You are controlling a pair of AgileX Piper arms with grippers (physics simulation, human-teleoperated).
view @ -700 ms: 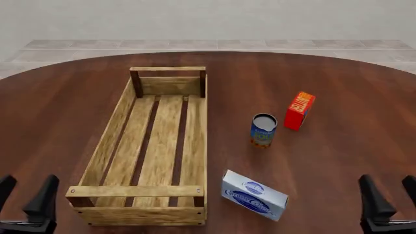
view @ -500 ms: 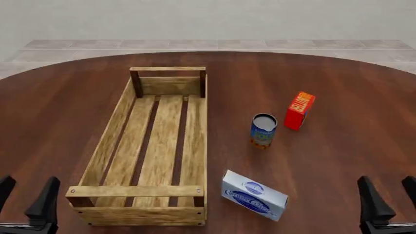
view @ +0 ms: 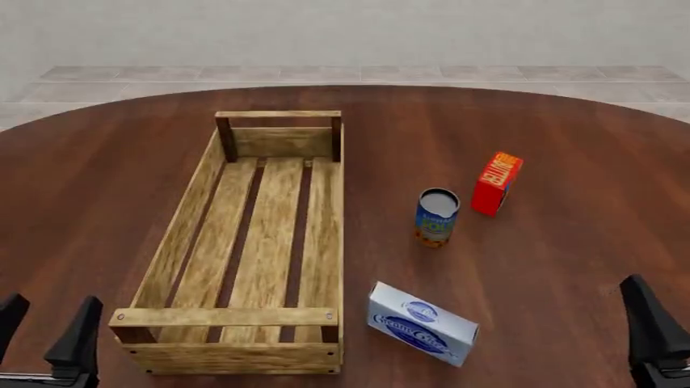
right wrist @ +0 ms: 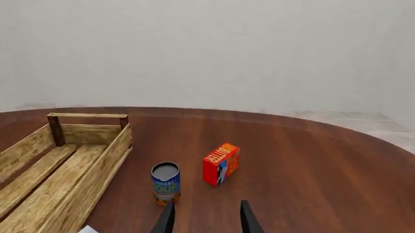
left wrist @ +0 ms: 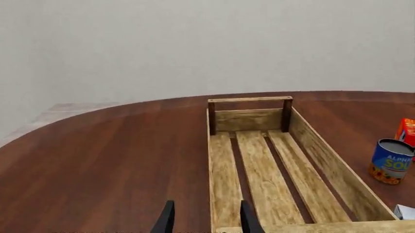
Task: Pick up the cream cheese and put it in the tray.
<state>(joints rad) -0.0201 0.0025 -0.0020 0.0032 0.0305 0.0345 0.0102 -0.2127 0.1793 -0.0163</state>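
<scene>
The cream cheese (view: pixel 422 323), a flat white box with a blue oval logo, lies on the table just right of the tray's near right corner. Only its corner shows in the left wrist view (left wrist: pixel 405 211) and the right wrist view (right wrist: pixel 87 229). The tray (view: pixel 178 234) is a long slatted wooden crate at centre left, with nothing in it; it also appears in the wrist views (left wrist: pixel 324 160) (right wrist: pixel 97 174). My left gripper (view: pixel 44 335) (left wrist: pixel 204 221) is open at the near left. My right gripper (view: pixel 660 339) (right wrist: pixel 206 218) is open at the near right, well right of the cream cheese.
A blue-labelled can (view: pixel 437 217) (right wrist: pixel 165 183) (left wrist: pixel 391 161) stands upright beyond the cream cheese. A red-orange box (view: pixel 497 183) (right wrist: pixel 220 163) stands to the right of the can. The round wooden table (view: pixel 561 137) ends in a curved far edge.
My right gripper has shifted to the right, so one finger has left the front view. The left gripper has dropped slightly. The objects have not moved.
</scene>
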